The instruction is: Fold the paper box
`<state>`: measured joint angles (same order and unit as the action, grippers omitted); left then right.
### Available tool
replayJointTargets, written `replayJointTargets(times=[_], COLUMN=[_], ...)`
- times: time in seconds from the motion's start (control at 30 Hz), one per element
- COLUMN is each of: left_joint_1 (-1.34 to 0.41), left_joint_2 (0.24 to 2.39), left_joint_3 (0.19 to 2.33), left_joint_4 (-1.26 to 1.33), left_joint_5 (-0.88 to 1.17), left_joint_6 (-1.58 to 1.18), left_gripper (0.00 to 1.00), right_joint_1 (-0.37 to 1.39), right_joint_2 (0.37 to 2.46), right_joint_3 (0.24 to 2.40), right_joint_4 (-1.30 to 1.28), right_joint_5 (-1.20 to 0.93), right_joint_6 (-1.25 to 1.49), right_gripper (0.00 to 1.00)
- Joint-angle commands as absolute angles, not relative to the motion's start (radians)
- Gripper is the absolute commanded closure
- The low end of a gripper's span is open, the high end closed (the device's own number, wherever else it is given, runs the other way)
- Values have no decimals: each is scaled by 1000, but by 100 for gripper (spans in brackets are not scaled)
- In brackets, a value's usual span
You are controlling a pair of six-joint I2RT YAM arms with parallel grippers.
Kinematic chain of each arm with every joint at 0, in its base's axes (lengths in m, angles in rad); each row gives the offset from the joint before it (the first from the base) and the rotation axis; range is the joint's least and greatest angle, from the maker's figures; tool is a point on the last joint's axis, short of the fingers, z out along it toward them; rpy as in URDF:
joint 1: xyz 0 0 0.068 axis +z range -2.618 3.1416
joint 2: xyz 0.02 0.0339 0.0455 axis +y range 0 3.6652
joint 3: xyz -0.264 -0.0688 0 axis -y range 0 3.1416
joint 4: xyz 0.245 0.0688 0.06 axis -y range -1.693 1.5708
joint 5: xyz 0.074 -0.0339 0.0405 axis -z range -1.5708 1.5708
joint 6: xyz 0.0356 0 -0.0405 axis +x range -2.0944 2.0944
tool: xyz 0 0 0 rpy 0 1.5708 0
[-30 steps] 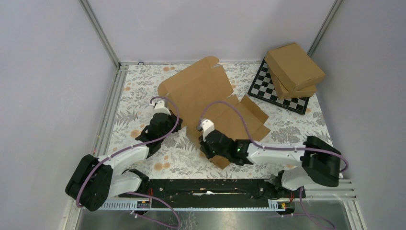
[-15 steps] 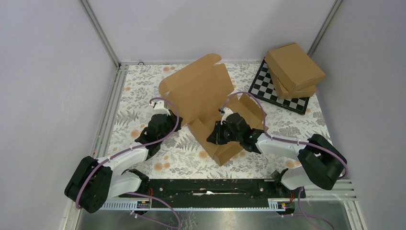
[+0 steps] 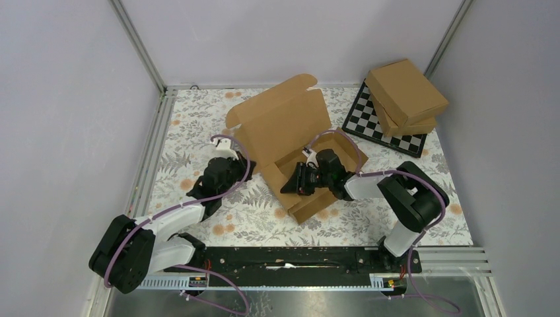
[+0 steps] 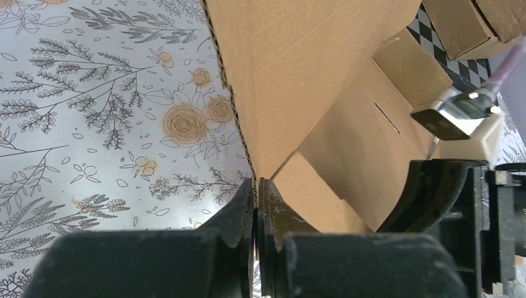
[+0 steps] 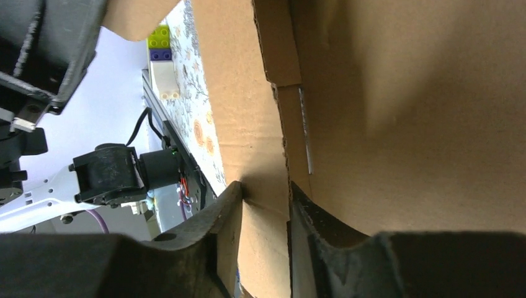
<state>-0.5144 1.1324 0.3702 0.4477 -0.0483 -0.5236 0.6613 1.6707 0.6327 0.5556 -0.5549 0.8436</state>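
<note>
- The paper box (image 3: 290, 142) sits in the middle of the worktop (image 3: 198, 125), only half made, with its big lid (image 3: 280, 112) standing up at the back
- The left fingers (image 4: 239, 214) are pinched together on the thin edge of the box's big lid, right at the bottom corner
- The right fingers (image 5: 228, 214) are partly open around a box wall, with the cardboard between them and one finger inside the box
- The left pinch holds just a tiny bit of edge, so I think the cardboard can slip out if the box gets tugged
- If the two arms pull different ways, the cardboard can bend in the wrong spot or tear at a fold
- The walls do not look locked in place yet, so a flap can pop back open when a hold lets go
- The tall lid can flop forward onto the right arm and get in the way
- The box is light and can slide on the worktop when it is pushed
- Inside the paper box there is nothing but the tip of the right arm
- Two more boxes (image 3: 406, 92) are stacked on a checkered board (image 3: 370, 125) in the far right corner, well apart, and they are closed, so I cannot tell what is inside
</note>
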Motion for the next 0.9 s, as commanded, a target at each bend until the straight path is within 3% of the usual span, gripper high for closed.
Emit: replayJointTargets(times=[0.0,0.5,0.73,0.87], left_joint_1=[-542,-576,-596,-601], left_joint_2=[1132,1146,1147,1149], left_joint_3=[359,386,394,392], left_joint_4=[433,399,390,385], left_joint_5=[21,-52,-76,-83], left_joint_6=[-494,-489,-493,-495], left_gripper=[100,100,100,100], right_joint_1=[649,702,788,788], right_joint_2=[1718,1578,1578,1590], right_joint_3=[604,698,798,809], right_joint_4=[540,259,113,112], right_joint_5=[-536,-436,-352,-371], right_joint_6=[804,578,500,505], right_gripper=[59,24,24,44])
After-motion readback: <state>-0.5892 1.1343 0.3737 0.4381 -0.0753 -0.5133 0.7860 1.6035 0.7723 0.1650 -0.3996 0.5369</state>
